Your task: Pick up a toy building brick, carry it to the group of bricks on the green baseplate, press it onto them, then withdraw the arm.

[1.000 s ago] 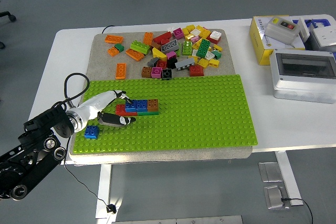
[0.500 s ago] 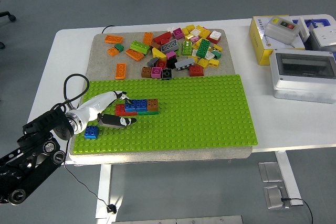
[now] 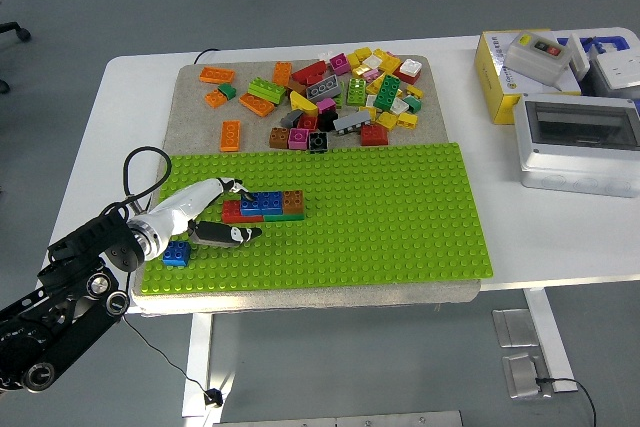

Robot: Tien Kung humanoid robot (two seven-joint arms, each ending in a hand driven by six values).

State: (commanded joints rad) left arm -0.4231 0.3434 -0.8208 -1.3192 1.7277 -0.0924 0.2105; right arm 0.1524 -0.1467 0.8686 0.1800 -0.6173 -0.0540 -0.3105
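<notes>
The green baseplate [image 3: 380, 207] covers the near half of a grey mat. On its left part stands the group of joined bricks [image 3: 264, 205]: blue and brown on top of red and green. My left hand [image 3: 222, 212] lies just left of the group, fingers spread and holding nothing, one white finger [image 3: 205, 190] near the group's left end and a dark one [image 3: 228, 234] below it. A lone blue brick [image 3: 176, 252] sits on the plate under my forearm. My right arm is out of view.
A heap of loose bricks [image 3: 340, 97] and several orange ones [image 3: 224, 97] lie on the mat's far half. A yellow box [image 3: 520, 72] and a grey case [image 3: 578, 142] stand at the right. A black cable [image 3: 140, 172] loops by my wrist.
My left arm has shifted slightly down and to the right; the hand stays by the group. The bricks have not moved.
</notes>
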